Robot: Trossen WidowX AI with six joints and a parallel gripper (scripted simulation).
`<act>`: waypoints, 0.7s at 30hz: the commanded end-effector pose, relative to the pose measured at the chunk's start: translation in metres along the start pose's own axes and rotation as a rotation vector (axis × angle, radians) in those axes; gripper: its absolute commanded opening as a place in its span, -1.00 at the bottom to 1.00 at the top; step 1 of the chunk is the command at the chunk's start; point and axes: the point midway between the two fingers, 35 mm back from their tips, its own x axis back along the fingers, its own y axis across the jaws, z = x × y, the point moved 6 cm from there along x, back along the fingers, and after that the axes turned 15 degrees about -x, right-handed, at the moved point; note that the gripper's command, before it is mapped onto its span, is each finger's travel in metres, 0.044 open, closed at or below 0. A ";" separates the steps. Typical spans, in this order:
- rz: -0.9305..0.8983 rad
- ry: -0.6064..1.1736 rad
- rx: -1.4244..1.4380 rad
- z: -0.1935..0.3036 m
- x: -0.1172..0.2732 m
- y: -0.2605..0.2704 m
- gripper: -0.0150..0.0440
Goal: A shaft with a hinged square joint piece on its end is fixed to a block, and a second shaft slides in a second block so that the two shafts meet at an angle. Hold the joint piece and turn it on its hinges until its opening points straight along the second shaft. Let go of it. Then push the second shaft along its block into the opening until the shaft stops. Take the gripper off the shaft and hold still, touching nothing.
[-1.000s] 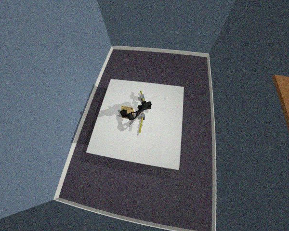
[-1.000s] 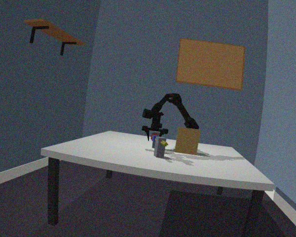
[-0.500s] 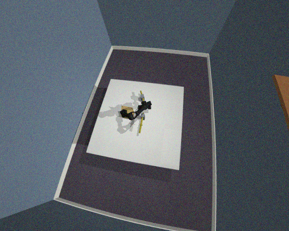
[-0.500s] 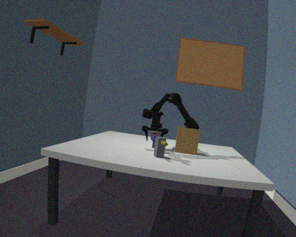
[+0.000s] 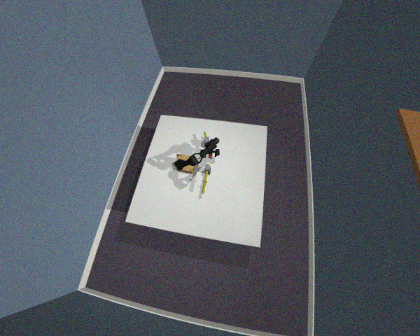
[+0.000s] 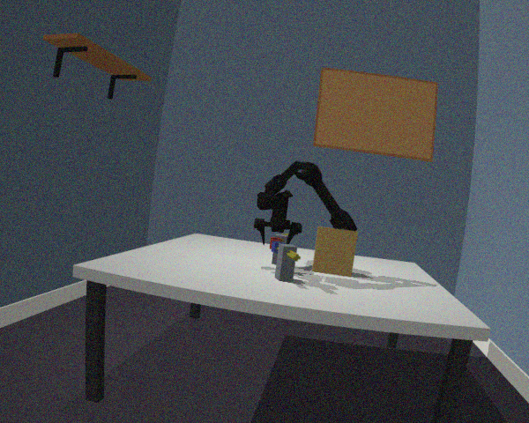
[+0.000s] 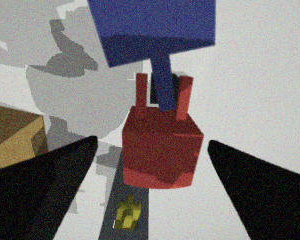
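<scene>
The red joint piece [image 5: 210,156] [image 6: 275,240] [image 7: 162,157] hangs by its two lugs from a blue hub [image 7: 155,25] [image 6: 274,247]. In the wrist view its body points down the picture, towards the second block [image 7: 125,185] [image 5: 207,169]; its opening is hidden. The second shaft [image 7: 127,212] [image 5: 204,186] is yellow, and its end shows at that block. The first block [image 6: 285,263] is grey with a yellow stub [image 6: 293,256]. My gripper [image 7: 153,143] [image 6: 275,243] is open, a fingertip on either side of the red piece, with gaps visible on both sides in the wrist view.
The arm's tan base block [image 5: 185,168] [image 6: 335,250] [image 7: 20,135] stands beside the joint assembly. Everything stands on a white table [image 5: 232,209] [image 6: 187,268]. A wall shelf [image 6: 100,56] and a tan board [image 6: 376,114] are well away from the arm.
</scene>
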 end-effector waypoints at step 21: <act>-0.008 -0.027 -0.466 0.006 0.037 -0.008 1.00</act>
